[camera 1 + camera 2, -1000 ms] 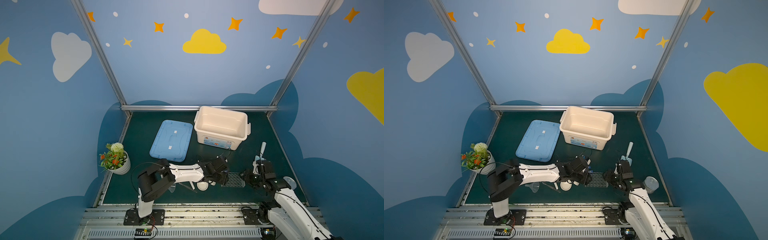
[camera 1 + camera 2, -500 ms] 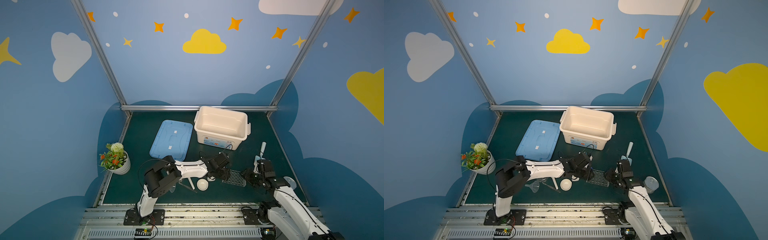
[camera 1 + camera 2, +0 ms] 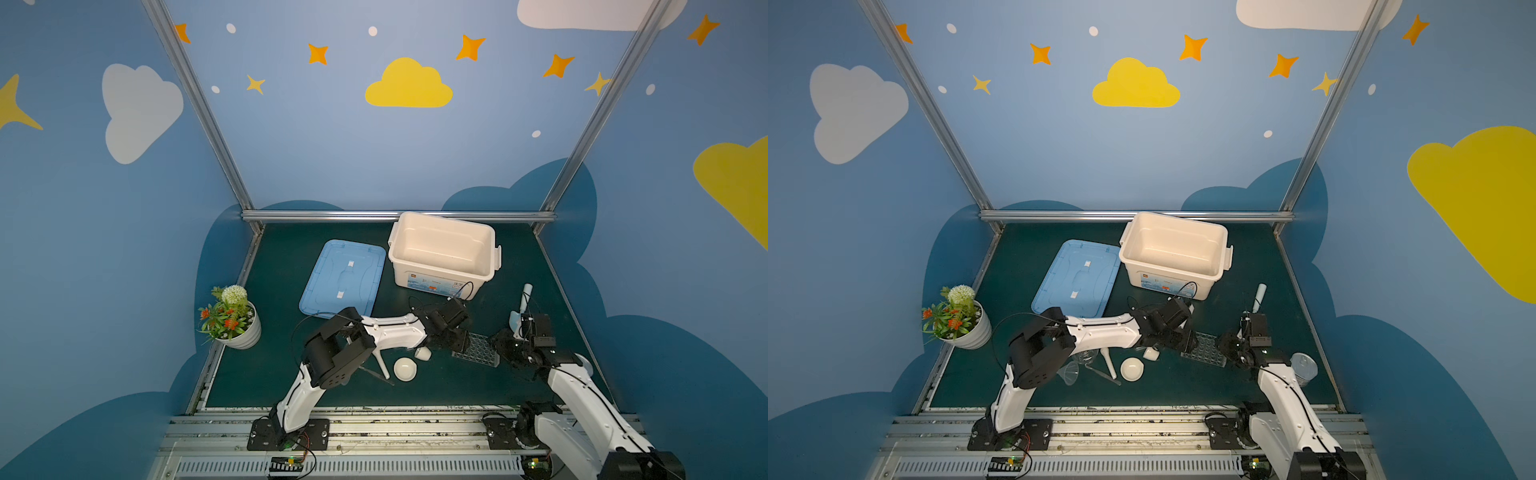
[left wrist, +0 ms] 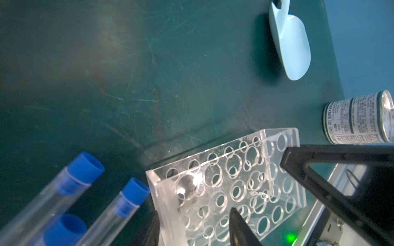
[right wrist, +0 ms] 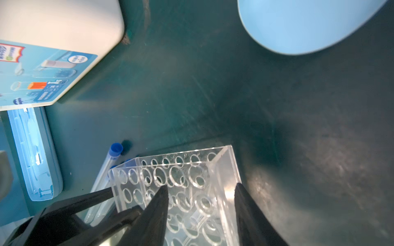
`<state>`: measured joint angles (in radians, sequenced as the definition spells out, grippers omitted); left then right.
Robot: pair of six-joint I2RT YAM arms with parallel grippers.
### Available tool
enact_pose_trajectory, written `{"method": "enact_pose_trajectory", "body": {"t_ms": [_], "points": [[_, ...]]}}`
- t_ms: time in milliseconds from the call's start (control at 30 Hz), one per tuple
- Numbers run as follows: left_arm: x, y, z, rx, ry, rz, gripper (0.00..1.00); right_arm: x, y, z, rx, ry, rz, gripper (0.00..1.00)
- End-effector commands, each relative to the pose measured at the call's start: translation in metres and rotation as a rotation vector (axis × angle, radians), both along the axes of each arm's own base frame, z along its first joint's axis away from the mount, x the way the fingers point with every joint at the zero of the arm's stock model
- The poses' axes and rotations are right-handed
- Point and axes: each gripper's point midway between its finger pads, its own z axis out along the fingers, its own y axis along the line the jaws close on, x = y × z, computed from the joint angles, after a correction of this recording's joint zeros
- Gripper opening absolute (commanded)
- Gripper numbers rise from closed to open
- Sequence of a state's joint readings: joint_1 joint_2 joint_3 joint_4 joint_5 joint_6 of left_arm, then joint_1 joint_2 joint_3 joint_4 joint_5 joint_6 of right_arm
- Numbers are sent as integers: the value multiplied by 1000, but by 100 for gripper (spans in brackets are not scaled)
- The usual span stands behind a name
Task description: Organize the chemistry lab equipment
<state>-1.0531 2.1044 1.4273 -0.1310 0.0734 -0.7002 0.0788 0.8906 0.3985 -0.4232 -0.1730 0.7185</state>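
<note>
The clear holed rack (image 3: 476, 355) (image 3: 1204, 353) stands on the green mat between both grippers. My left gripper (image 4: 194, 212) is half open across the rack's (image 4: 234, 176) side wall at its left end, one finger outside and one on the holed plate. My right gripper (image 5: 200, 186) straddles the rack's (image 5: 187, 170) right end the same way. Blue-capped test tubes (image 4: 128, 198) (image 5: 113, 153) lie beside the rack. The bowl (image 3: 405, 369), cup (image 3: 423, 354), pestle (image 3: 1108, 365), funnel (image 3: 1070, 372) and flask (image 3: 1086, 356) sit under the left arm.
A white bin (image 3: 440, 280) stands open at the back with its blue lid (image 3: 343, 278) flat on its left. A pale blue scoop (image 3: 521, 307) lies behind the right gripper. A metal tin (image 3: 1304, 368) stands at the right edge and a potted plant (image 3: 230, 320) at the left.
My left gripper has moved a little to the right and the rack has shifted right with it. The right gripper has stayed at the rack's right end.
</note>
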Motion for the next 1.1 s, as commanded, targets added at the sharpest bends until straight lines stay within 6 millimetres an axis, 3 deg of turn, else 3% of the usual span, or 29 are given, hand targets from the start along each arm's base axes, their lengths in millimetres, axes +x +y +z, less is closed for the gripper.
{"method": "enact_pose_trajectory", "body": {"t_ms": [0,367,567,867,1067], "points": [[-9,-30,20,-94,-19,-77,54,22,17,27,66,-98,71,50],[11,-32,14,-78,-42,-57,54,40,7,27,13,-106,78,52],[15,-29,12,-66,-49,-57,56,44,4,16,10,-63,70,56],[13,-30,17,-57,-80,-98,73,46,-4,17,-24,-46,74,66],[20,-19,43,-54,-156,-105,85,43,-8,19,-39,-51,68,70]]}}
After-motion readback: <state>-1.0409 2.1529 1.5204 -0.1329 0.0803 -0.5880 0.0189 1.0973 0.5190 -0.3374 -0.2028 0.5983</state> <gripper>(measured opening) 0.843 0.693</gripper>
